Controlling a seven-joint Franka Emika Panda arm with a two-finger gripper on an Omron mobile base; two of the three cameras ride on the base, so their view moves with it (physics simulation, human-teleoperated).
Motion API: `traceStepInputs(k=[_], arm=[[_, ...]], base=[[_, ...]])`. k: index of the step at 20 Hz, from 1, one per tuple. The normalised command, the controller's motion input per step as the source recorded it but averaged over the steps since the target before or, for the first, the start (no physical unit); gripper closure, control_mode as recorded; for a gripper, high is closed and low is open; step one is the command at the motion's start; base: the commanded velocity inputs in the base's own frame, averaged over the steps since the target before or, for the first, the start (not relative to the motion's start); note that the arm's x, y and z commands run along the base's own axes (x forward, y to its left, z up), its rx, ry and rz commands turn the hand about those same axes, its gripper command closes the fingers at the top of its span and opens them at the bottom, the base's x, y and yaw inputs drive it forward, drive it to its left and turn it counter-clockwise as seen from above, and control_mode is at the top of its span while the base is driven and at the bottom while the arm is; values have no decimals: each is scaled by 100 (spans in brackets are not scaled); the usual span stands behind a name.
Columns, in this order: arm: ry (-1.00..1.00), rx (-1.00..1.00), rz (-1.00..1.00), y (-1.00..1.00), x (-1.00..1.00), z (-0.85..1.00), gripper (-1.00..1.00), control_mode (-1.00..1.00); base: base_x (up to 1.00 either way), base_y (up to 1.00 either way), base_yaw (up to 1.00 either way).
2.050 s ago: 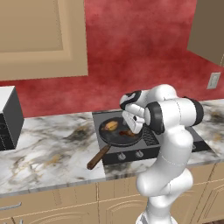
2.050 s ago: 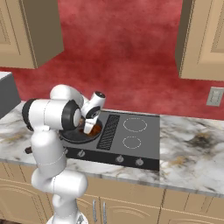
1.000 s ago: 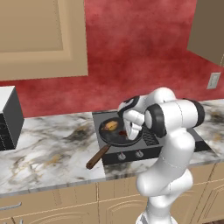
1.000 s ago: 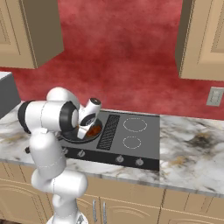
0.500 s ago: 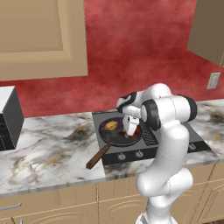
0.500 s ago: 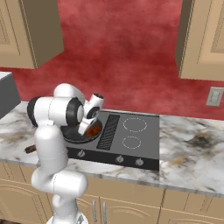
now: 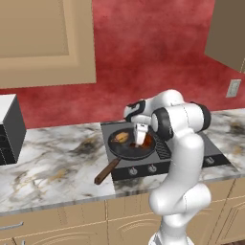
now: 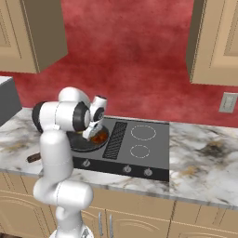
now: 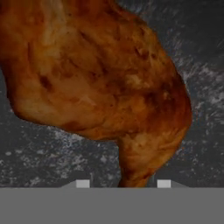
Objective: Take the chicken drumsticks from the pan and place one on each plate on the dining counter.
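The dark pan [image 7: 118, 149] sits on the left burner of the cooktop [image 7: 191, 148], its wooden handle [image 7: 106, 171] pointing to the front left. In it lie the paler golden drumstick [image 7: 122, 137] and the reddish-brown drumstick [image 7: 148, 141]. My gripper [image 7: 140, 141] points down into the pan over the reddish-brown one. In the hand view that drumstick [image 9: 96, 83] lies close up on the pan floor [image 9: 35, 162], its narrow end between the tips of my gripper [image 9: 123, 183]; they do not press it. The plates and dining counter are out of view.
A marbled counter [image 7: 52, 165] runs left and right of the black cooktop [image 8: 139, 146]. A grey microwave [image 7: 7, 129] stands at the far left. Wall cabinets [image 7: 43, 43] hang above, and a wall outlet [image 8: 228, 102] is at the right.
The hand has shifted left and turned over the pan, toward the narrow end of the reddish-brown drumstick, and its fingers are still wide open. Pan and golden drumstick have not moved.
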Motion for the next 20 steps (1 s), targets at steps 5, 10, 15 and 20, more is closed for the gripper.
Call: traceStepInputs(k=[5, 10, 15, 20], arm=[[-38, -11, -21, 0, -41, -16, 100, -100], [-6, 1, -19, -1, -23, 43, 100, -100], [25, 0, -3, 0, -20, 89, 100, -100], [5, 0, 0, -1, -48, 73, 100, -100]], base=[[0, 0, 0], [0, 0, 0], [0, 0, 0], [0, 0, 0]])
